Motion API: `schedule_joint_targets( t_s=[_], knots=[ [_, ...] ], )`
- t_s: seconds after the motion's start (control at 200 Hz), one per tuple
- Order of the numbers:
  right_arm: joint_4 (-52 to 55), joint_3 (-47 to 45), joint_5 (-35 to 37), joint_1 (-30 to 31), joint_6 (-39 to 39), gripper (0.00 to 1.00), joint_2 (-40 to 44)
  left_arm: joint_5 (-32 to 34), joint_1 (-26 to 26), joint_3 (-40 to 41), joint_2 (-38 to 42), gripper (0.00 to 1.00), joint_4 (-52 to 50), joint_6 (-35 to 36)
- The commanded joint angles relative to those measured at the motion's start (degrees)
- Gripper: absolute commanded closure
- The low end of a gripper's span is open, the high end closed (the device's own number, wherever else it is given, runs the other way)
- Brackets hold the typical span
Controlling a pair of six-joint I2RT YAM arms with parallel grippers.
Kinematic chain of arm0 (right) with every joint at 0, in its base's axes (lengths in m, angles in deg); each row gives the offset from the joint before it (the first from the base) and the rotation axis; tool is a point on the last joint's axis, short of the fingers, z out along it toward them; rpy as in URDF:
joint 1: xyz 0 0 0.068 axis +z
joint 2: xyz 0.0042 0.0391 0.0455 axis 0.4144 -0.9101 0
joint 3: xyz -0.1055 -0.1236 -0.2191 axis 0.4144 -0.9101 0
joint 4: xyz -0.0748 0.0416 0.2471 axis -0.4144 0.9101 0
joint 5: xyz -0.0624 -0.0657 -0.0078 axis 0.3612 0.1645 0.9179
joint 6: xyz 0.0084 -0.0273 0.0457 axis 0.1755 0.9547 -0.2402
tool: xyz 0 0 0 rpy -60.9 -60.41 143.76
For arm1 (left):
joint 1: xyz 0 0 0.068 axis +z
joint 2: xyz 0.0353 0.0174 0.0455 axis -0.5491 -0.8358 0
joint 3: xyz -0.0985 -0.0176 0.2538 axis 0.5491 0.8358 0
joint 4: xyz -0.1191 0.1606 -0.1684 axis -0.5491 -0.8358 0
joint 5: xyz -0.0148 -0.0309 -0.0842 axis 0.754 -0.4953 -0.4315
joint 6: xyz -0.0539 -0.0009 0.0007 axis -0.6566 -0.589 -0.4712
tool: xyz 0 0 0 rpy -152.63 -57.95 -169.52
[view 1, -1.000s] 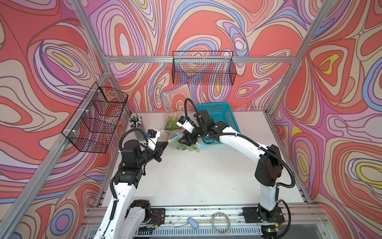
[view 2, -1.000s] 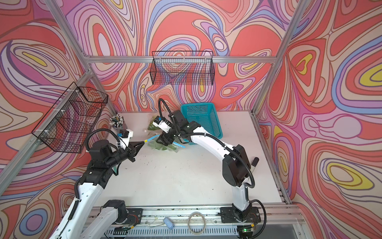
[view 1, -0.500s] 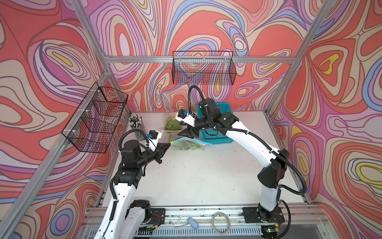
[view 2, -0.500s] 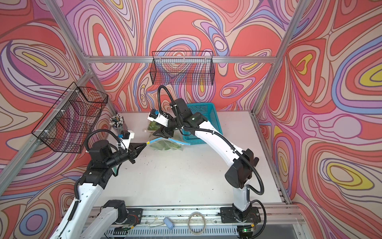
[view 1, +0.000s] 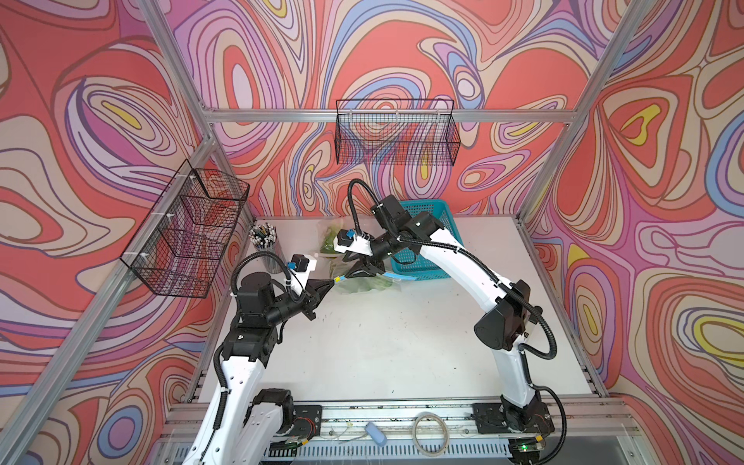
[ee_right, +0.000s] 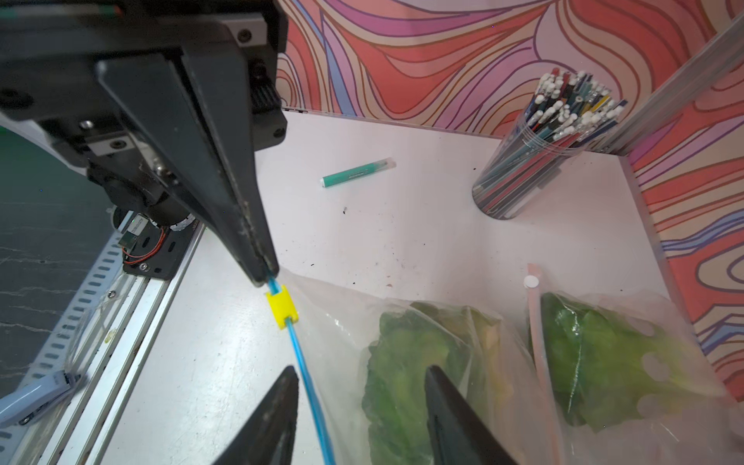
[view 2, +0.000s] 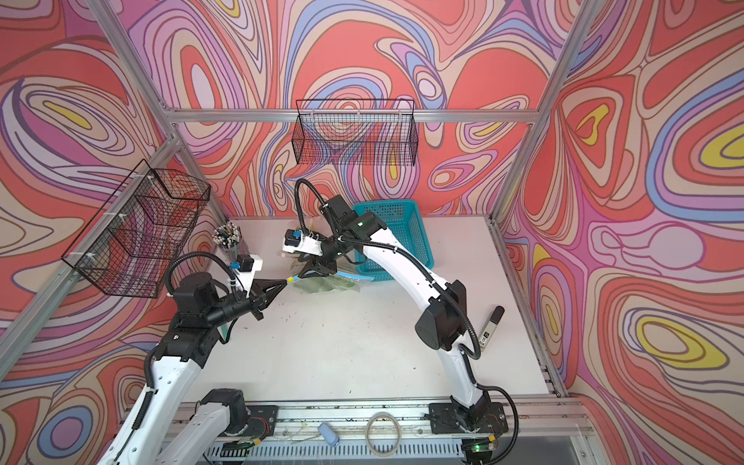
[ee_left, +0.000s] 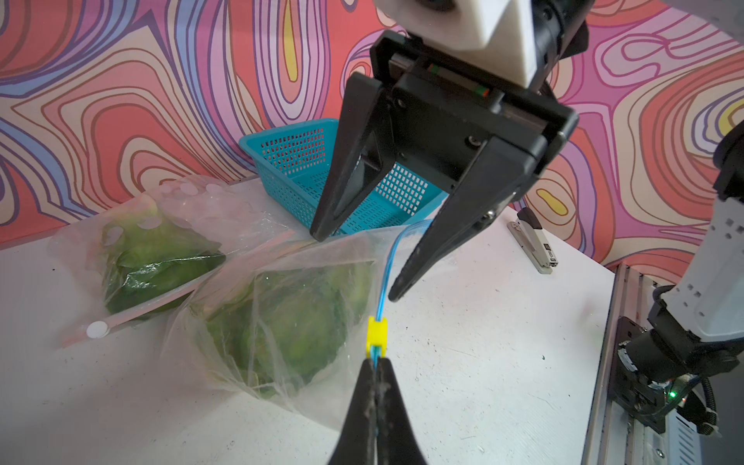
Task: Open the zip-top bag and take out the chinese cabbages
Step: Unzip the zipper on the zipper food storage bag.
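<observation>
The clear zip-top bag (view 1: 364, 284) (view 2: 326, 284) lies at the back of the table. The chinese cabbages (ee_left: 282, 322) (ee_right: 402, 362) show through it as crinkled green leaves. My left gripper (ee_left: 376, 362) (view 1: 333, 281) is shut on the end of the bag's blue zip strip (ee_right: 306, 374), right beside the yellow slider (ee_left: 377, 332) (ee_right: 282, 308). My right gripper (ee_right: 361, 369) (ee_left: 357, 266) (view 2: 312, 271) hovers open over the bag's top edge. Its fingers straddle the blue strip and the film without pinching them.
A second clear bag of greens (ee_left: 153, 257) (ee_right: 604, 354) with a pink strip lies just behind. The teal basket (view 1: 426, 241) (ee_left: 298, 153) stands at the back. A cup of pens (ee_right: 539, 153) and a green marker (ee_right: 358, 172) are at the left, a stapler (ee_left: 535, 245) at the right.
My right gripper lifted off the bag, swung back down toward the slider end, and its fingers narrowed. The left gripper kept its hold in place.
</observation>
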Motion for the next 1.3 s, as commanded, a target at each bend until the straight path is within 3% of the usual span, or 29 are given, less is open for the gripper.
schedule_joint_targets(
  t_s=[0.0, 1.292],
  knots=[
    [2.4, 1.9, -4.4, -0.2, 3.5, 0.48, -0.2, -2.4, -0.2, -1.7, 0.4, 1.00, 1.5, -0.1],
    [0.2, 2.3, -15.1, 0.3, 1.9, 0.71, -3.3, -3.5, -0.2, -1.0, -0.6, 1.00, 4.0, -2.0]
  ],
)
